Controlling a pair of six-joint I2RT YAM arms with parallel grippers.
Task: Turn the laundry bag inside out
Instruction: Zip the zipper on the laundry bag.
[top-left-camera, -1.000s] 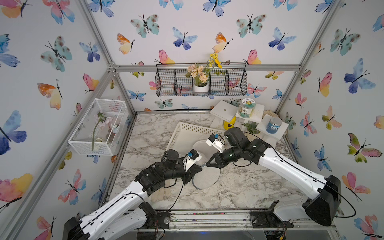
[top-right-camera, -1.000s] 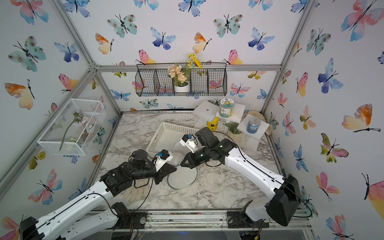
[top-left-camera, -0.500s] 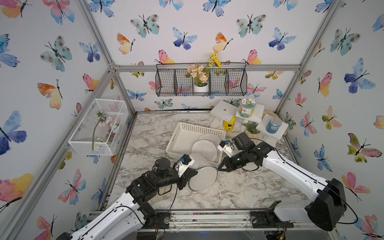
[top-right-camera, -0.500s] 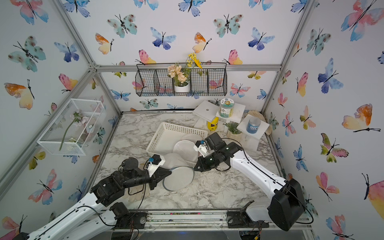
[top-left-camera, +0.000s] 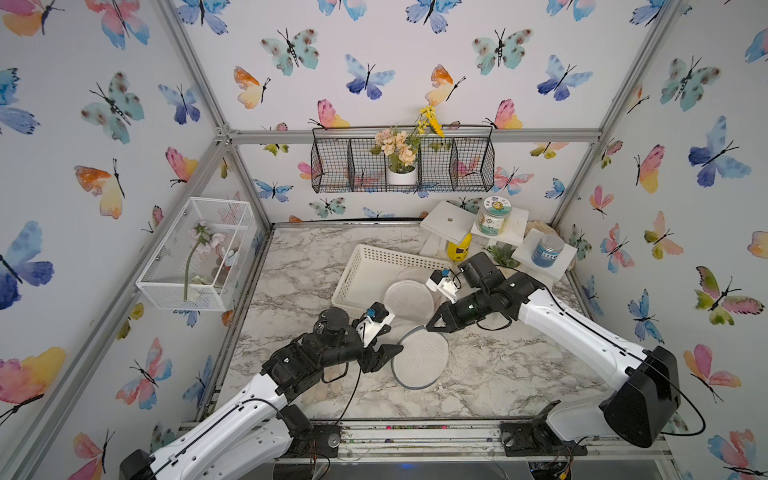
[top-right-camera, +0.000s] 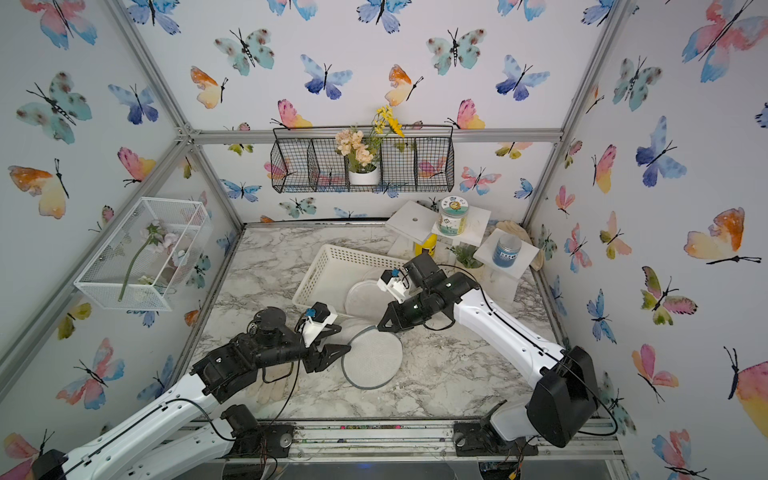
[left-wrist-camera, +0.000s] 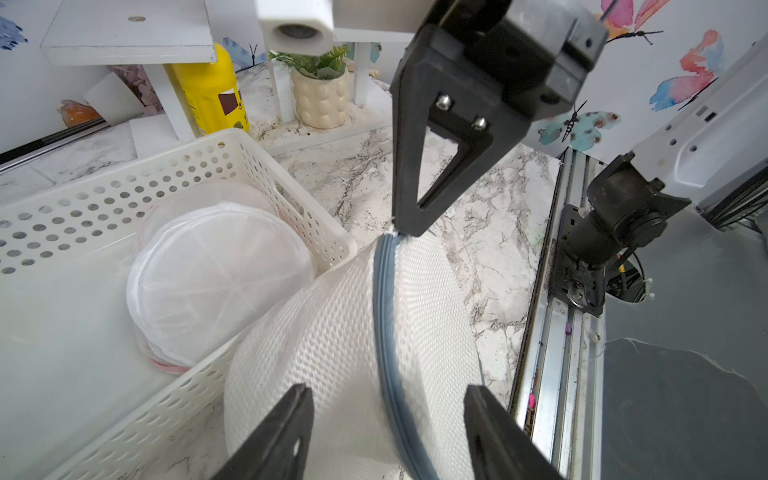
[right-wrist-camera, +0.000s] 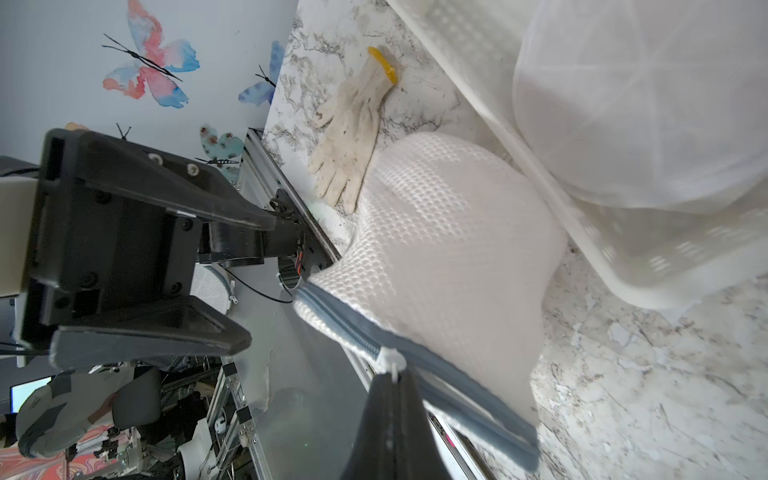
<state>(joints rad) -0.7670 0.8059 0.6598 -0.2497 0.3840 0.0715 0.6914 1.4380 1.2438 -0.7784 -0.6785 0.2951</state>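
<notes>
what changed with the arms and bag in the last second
The left tool opened, letting go of the round white mesh laundry bag with grey zipper. The bag now hangs from the right tool. The right tool stays shut on its zipper edge; white perforated basket unchanged.

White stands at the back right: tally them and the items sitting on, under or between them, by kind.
White stand: 3
Labelled jar: 1
Blue tin: 1
Yellow bottle: 1
Potted plant: 1
Total: 7
</notes>
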